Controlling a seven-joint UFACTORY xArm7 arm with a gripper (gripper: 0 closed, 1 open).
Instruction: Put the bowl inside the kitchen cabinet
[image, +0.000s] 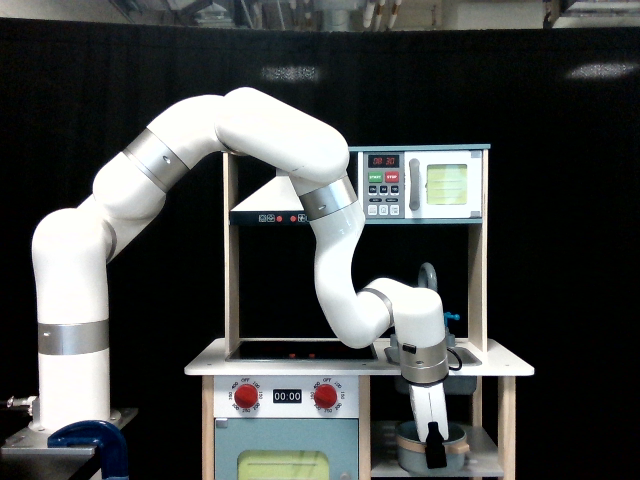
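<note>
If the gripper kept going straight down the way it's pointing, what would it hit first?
Most likely the bowl: the gripper points down at it, in front of its rim, inside the kitchen cabinet. Depth is unclear, so it might slip past to the shelf board.

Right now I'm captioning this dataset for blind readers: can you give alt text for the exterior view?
A white robot arm reaches down in front of a wooden toy kitchen, its tool at the grey-blue bowl inside the open kitchen cabinet below the counter. Above are a microwave and range hood, against a black backdrop.
</note>
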